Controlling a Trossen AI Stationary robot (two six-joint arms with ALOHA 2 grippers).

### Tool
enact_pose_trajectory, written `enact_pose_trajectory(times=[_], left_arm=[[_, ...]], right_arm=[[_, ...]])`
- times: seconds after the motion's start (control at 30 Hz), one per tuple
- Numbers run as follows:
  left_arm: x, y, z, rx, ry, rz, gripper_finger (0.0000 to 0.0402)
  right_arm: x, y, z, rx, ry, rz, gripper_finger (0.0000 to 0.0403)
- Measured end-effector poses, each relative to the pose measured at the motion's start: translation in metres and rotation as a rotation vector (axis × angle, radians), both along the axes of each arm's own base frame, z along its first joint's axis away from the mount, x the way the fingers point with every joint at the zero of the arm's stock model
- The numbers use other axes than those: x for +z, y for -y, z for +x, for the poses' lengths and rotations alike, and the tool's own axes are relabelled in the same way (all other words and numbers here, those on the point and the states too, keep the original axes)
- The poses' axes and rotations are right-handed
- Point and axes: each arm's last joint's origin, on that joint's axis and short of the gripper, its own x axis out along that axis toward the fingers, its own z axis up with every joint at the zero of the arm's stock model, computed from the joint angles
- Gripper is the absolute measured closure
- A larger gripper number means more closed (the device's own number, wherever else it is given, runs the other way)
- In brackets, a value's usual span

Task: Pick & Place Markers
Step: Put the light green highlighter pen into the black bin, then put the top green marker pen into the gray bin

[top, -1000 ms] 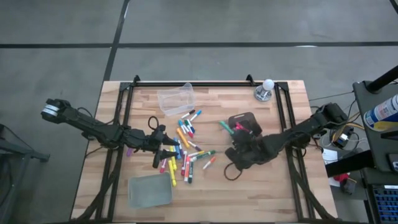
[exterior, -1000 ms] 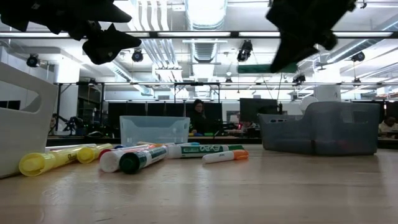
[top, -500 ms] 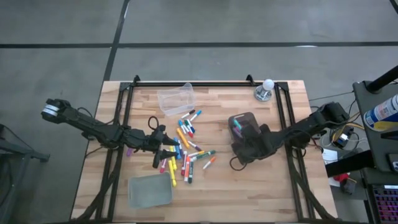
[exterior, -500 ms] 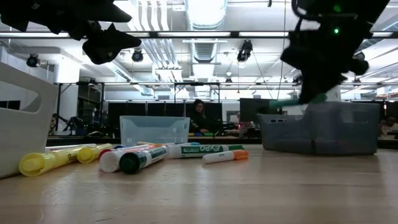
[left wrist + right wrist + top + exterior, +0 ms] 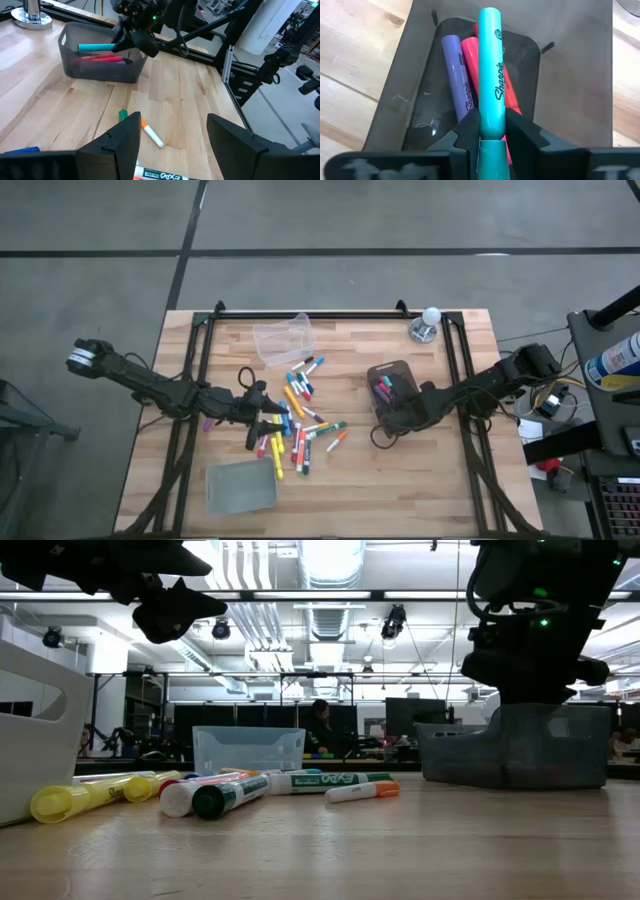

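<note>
gripping teal marker (image 5: 490, 75) over grey bin (image 5: 570, 75), right gripper (image 5: 490, 131), wrist view only

Both arms black, slim, jointed. Left arm (image 5: 150, 385) ends at its far joint in a white-and-grey striped cap. Black cables loop beside each arm. Right tool (image 5: 490, 132): matte black fingers (image 5: 465, 132), angular. Left tool (image 5: 172, 145): broad, flat dark fingers (image 5: 122, 140). Green indicator lights glow on right arm (image 5: 540, 600).
</note>
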Motion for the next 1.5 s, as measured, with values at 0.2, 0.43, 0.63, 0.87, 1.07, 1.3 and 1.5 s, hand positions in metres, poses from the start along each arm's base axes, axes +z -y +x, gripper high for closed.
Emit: enact_pose_trajectory(times=[0.2, 0.43, 0.63, 0.87, 1.07, 1.3, 1.5], left_arm=[[0.000, 0.000, 0.000, 0.000, 0.000, -0.001, 0.0181], [0.000, 0.000, 0.000, 0.000, 0.000, -0.001, 0.0181], [0.000, 0.000, 0.000, 0.000, 0.000, -0.001, 0.0181], [0.000, 0.000, 0.000, 0.000, 0.000, 0.000, 0.0181], [0.000, 0.000, 0.000, -0.001, 0.000, 0.000, 0.0181], [0.000, 0.000, 0.000, -0.001, 0.000, 0.000, 0.0181], [0.000, 0.000, 0.000, -0.001, 0.000, 0.000, 0.0181]], right_arm=[[0.001, 0.000, 0.001, 0.004, 0.003, -0.003, 0.0330], [0.001, 0.000, 0.001, 0.007, 0.004, -0.008, 0.0322], [0.002, 0.000, 0.002, 0.005, 0.018, -0.031, 0.0302], [0.010, -0.001, 0.007, 0.028, 0.036, -0.037, 0.0285], [0.026, -0.006, 0.019, 0.110, 0.075, -0.095, 0.0278], [0.044, -0.024, 0.033, 0.281, 0.164, -0.225, 0.0286], [0.055, -0.046, 0.051, 0.546, 0.264, -0.303, 0.0294]])
